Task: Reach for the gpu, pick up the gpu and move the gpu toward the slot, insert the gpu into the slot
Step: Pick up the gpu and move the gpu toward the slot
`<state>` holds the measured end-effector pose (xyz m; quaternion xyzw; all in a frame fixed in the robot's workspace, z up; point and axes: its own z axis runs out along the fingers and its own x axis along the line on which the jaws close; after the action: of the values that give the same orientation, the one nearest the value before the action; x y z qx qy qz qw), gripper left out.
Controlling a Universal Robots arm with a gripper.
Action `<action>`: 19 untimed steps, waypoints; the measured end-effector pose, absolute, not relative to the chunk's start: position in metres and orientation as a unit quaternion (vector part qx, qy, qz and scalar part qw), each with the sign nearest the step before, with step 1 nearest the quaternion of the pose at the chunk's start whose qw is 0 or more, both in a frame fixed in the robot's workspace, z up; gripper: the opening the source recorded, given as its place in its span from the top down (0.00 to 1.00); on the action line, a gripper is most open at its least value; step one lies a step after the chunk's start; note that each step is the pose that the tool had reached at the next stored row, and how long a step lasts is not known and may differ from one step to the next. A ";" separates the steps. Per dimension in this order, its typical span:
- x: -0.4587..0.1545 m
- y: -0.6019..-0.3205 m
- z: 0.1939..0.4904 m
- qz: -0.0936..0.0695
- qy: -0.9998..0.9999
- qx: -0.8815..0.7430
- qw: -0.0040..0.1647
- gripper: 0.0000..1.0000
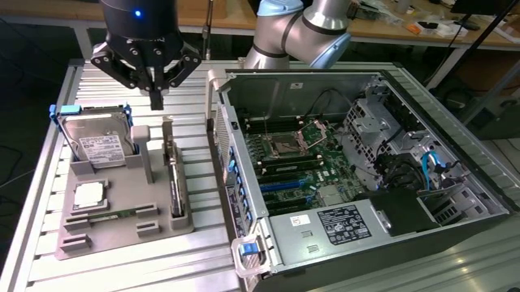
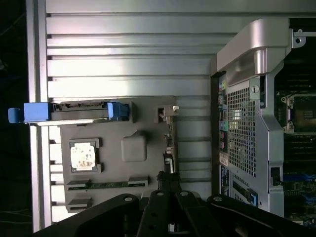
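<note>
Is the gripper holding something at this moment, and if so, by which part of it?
Nothing is held. The gripper hangs in the air, its jaws closed on nothing, apart from the gpu, which stands on edge in the grey holder.

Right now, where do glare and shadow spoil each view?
Exterior view: glare on the ribbed table, and the room behind is dim. Wrist view: strong glare on the table slats and the case edge; the claw is a black silhouette.

Bright light from above falls on the ribbed silver aluminium table (image 1: 122,261), which gives white glare in the wrist view, while the open grey metal computer case (image 1: 325,85) is dim inside and the floor (image 1: 24,121) around lies almost black.
</note>
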<state>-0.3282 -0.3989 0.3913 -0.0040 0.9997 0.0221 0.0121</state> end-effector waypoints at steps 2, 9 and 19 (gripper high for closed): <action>-0.328 -0.399 0.391 0.022 1.000 -0.006 0.012 0.89; -0.328 -0.399 0.390 0.022 1.000 -0.006 0.012 0.76; -0.328 -0.408 0.380 0.022 1.000 -0.006 0.008 0.69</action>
<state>-0.3282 -0.4084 0.3796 -0.0058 0.9997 0.0223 0.0082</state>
